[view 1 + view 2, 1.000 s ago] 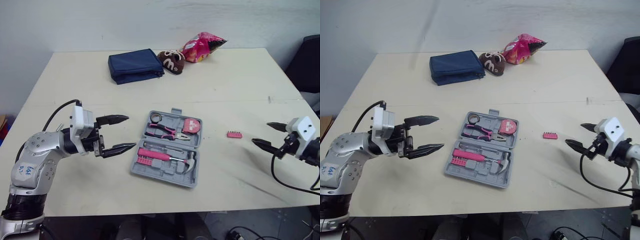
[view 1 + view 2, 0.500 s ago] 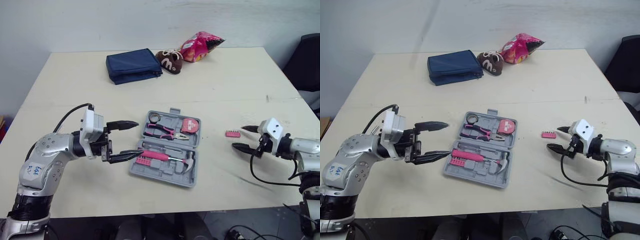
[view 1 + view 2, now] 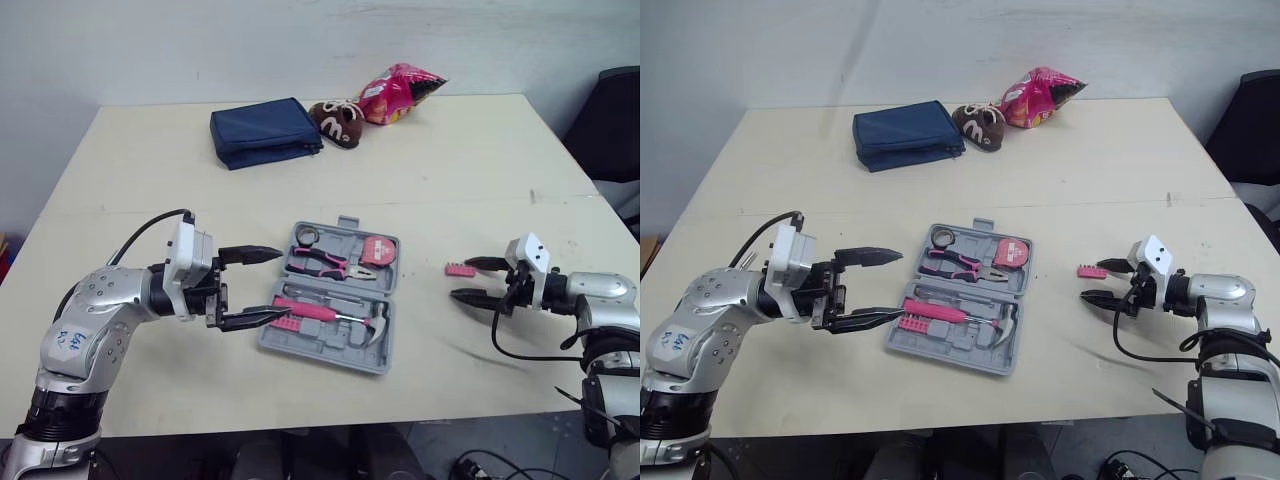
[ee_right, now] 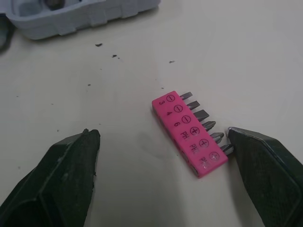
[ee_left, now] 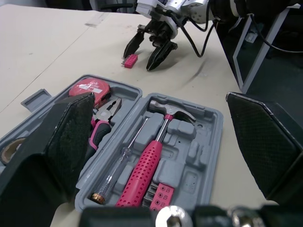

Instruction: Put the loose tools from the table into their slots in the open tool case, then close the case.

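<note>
The grey tool case (image 3: pixel 325 350) lies open mid-table, holding pliers (image 3: pixel 325 262), a tape measure (image 3: pixel 377 251), a screwdriver and a pink-handled hammer (image 3: pixel 320 312). My left gripper (image 3: pixel 285 284) is open at the case's left end, its lower finger over the front left corner by the pink bits. A loose pink bit holder (image 3: pixel 459 270) lies on the table right of the case. My right gripper (image 3: pixel 458 279) is open low over the table, its fingers on either side of the bit holder (image 4: pixel 189 135), which sits nearer one finger.
At the table's far side lie a navy pouch (image 3: pixel 265 132), a brown plush item (image 3: pixel 343 122) and a pink snack bag (image 3: pixel 400 92). A black chair (image 3: pixel 615 125) stands past the right edge. Bare tabletop surrounds the case.
Both arms have moved inward. The left gripper has reached the case's left end; the right gripper has slid left until its open fingers flank the bit holder.
</note>
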